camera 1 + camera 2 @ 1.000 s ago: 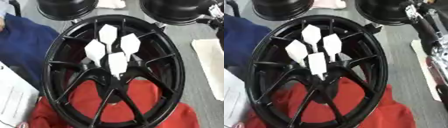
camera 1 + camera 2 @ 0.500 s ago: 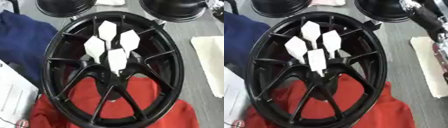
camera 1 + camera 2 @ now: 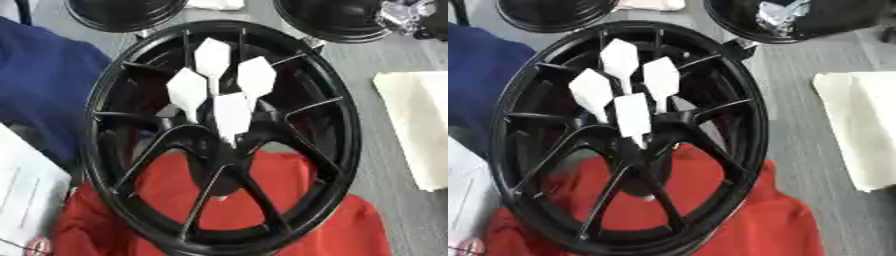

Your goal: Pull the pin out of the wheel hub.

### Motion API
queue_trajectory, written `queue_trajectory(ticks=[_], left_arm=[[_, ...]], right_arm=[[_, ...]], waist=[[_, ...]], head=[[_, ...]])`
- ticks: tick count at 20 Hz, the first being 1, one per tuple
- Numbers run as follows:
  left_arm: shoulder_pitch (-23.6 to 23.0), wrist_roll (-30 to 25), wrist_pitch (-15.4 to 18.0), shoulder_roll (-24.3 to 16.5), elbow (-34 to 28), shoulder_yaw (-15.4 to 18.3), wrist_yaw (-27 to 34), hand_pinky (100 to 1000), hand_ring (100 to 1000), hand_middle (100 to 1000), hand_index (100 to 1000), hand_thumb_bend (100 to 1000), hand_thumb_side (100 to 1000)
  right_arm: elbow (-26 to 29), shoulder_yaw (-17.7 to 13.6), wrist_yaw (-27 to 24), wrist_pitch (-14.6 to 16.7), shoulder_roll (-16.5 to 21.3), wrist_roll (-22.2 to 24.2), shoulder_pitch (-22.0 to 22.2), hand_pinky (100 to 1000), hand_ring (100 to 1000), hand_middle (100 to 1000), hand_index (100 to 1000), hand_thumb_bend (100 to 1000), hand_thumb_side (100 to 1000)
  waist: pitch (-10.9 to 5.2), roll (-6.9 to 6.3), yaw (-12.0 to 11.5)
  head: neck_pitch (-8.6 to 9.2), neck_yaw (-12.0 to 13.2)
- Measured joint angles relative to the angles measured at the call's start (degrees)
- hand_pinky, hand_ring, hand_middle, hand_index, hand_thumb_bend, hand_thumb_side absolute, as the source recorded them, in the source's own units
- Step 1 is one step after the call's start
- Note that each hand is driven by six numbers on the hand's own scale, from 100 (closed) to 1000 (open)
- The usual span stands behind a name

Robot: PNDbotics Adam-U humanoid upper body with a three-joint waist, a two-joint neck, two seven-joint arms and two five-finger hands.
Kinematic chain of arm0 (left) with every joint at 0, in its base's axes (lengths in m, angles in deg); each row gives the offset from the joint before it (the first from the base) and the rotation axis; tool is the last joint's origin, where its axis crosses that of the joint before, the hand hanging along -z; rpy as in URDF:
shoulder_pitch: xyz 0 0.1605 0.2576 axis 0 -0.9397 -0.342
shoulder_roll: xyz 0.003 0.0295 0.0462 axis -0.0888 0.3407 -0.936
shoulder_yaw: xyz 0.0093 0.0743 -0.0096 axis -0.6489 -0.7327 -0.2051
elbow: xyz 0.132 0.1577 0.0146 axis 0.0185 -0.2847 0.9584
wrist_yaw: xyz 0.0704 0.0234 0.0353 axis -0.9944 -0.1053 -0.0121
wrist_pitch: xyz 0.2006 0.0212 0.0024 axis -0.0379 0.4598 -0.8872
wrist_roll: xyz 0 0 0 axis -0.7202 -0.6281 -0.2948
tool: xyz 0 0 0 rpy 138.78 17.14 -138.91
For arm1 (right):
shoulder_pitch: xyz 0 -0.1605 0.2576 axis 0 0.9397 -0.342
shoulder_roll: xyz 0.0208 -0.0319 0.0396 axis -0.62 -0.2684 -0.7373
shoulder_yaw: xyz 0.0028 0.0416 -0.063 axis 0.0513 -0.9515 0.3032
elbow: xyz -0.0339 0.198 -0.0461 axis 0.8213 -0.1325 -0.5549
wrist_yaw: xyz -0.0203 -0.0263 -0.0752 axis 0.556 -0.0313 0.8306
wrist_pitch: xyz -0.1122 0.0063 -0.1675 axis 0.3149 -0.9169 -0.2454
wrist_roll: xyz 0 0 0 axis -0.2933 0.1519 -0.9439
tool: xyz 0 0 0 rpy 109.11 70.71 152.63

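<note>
- Found the black spoked metal wheel hub [image 3: 343, 150]?
- Lay a little askew across a red cloth [image 3: 262, 215] and filled most of both views. Carried four white flat diamond-headed pins [image 3: 232, 112] at its centre, bunched close together, stems running down to where the spokes met.
- Stood which way?
- Rose out of the hub toward the camera, long axis roughly along the wheel's own axle line, heads leaning slightly to the far side. Judged a pull straight back along that line to be what the job called for.
- And the hands?
- Spotted only a silver-and-black right hand [image 3: 779, 16] in the far right corner, in front of a second black rim [image 3: 833, 30]. Could not tell whether spread, pressed together or curled. Found no left hand in either view.
- So lay where, from that hand?
- Nearer the robot and to the left of it, well apart, with the hub's far rim between. Made the right hand the nearer one by default.
- Anything to trip on?
- Crowded heads, mostly: looked easy to catch two at once. Noted a dark blue cloth [image 3: 44, 90] at the left and a cream cloth [image 3: 420, 130] at the right, both outside the wheel and off the likely path.
</note>
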State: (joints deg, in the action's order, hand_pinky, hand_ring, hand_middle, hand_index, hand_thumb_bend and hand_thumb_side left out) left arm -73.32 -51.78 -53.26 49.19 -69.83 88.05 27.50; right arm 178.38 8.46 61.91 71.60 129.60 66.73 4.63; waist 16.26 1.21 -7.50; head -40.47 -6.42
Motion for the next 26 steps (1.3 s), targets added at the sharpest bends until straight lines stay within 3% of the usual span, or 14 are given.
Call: queue_trajectory(ticks=[4,8,13,17,22,26], left_arm=[[0.00,-0.28,-0.26,-0.07,0.00,-0.34,0.00,785,798,661,718,257,636],[-0.07,-0.50,-0.49,-0.46,0.00,-0.50,0.00,785,798,661,718,257,637],[-0.09,-0.62,-0.60,-0.49,0.00,-0.68,0.01,786,798,662,718,256,637],[-0.07,-0.69,-0.66,-0.49,0.00,-0.69,0.06,786,799,662,717,255,637],[0.03,-0.87,-0.77,-0.49,0.00,-0.73,0.33,786,799,663,717,256,636],[0.25,-1.08,-0.65,-0.49,0.00,-1.03,0.53,787,799,662,717,256,636]], right_arm=[[-3.63,4.98,2.64,3.34,-0.25,6.53,-4.91,880,913,813,858,100,588],[-6.76,9.16,4.59,5.84,-1.48,7.91,-7.69,881,914,814,859,100,587],[-8.85,10.95,4.78,7.18,-2.92,8.13,-9.64,873,930,830,872,100,521],[-10.44,12.33,2.39,6.17,-4.26,8.14,-11.04,868,935,834,872,100,481],[-10.72,13.65,-0.60,2.74,-4.63,5.78,-11.67,868,954,849,880,100,404],[-10.74,15.11,-1.56,-0.32,-5.86,3.58,-12.45,876,966,855,887,100,426]], waist=[[-0.16,0.62,-0.38],[-0.28,0.93,-0.43],[-0.40,1.08,-0.75],[-0.54,1.24,-0.75],[-0.68,1.25,-0.94],[-0.69,1.27,-1.39]], head=[[-0.02,-0.55],[-0.02,-1.03],[-0.10,-1.19],[-0.54,-1.24],[-0.95,-1.34],[-1.37,-1.82]])
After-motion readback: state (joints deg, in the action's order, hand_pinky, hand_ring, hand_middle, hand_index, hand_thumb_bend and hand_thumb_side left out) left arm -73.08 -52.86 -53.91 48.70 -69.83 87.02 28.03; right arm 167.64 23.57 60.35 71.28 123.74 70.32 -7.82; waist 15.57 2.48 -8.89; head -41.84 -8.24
